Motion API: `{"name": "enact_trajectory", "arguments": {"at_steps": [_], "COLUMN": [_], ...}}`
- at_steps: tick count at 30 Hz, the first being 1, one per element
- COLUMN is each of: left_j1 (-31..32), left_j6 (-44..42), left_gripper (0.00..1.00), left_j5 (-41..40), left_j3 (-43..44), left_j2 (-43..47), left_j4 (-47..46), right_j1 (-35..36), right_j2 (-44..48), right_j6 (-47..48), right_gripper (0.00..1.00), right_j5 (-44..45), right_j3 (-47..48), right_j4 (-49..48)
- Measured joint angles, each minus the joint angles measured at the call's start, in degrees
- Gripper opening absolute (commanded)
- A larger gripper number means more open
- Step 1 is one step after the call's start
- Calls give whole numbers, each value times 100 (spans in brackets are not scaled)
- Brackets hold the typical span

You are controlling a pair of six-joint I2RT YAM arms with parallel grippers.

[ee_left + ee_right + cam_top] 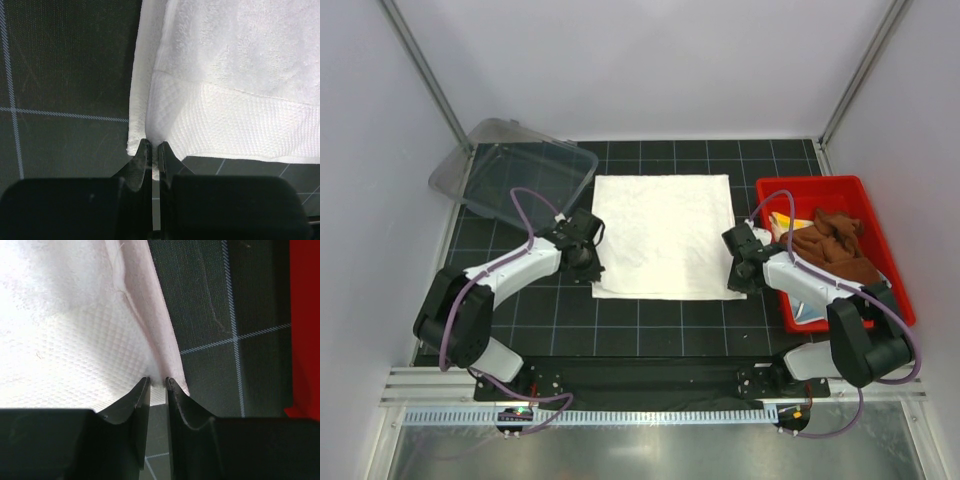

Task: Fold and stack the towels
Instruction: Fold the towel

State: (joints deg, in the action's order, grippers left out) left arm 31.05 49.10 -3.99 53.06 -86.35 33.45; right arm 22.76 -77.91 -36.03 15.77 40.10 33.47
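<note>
Two grippers are working the near edge of the cream-white towel (660,235), which is lying folded in half on the black grid mat (520,300), just beside the red bin (810,182) on its left. The right gripper (157,381) is sitting at the towel's near corner on the bin side, jaws standing a little apart with the hem corner between the tips; whether they are pressing the cloth I cannot tell. The left gripper (152,145) is sitting at the near corner farthest from the bin, jaws together and pinching the hem at its very edge. The rust-brown towel (835,245) and the yellow towel (782,222) are lying bunched inside the bin, not yet folded. Judgement: the towel is already folded in half, and its top layer's edge is being adjusted. Risk: the hold is looking uneven. If the far-from-bin corner is lifting while the bin-side corner is loose, the fold is going to skew. The tip-only pinch could also let heavy terry slip out. The right arm is reaching close along the bin wall and could snag it.
</note>
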Motion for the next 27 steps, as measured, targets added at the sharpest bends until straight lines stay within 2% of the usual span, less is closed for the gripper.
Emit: {"name": "enact_trajectory", "arguments": {"at_steps": [3,4,5,12,21,24,27], "left_j1": [0,0,0,0,4,116,337], "left_j6": [0,2,0,-9,-48,-11,48], "left_gripper": [0,0,0,0,0,0,0], "left_j5": [0,0,-2,-96,-267,-199,-114], "left_j3": [0,0,0,42,299,313,107], "left_j2": [-24,-24,-24,-24,26,229,448], "left_j4": [0,-2,-2,70,372,374,184], "right_j1": [0,0,0,0,0,0,9], "right_j2": [0,0,0,7,157,227,546], "right_j6": [-11,-9,-4,-4,153,232,249], "right_gripper": [10,2,1,1,1,1,1], "right_j5": [0,2,7,140,317,372,444], "right_j3": [-35,-37,-37,101,861,1246,1097], "right_j4": [-79,-90,-98,42,625,973,1032]}}
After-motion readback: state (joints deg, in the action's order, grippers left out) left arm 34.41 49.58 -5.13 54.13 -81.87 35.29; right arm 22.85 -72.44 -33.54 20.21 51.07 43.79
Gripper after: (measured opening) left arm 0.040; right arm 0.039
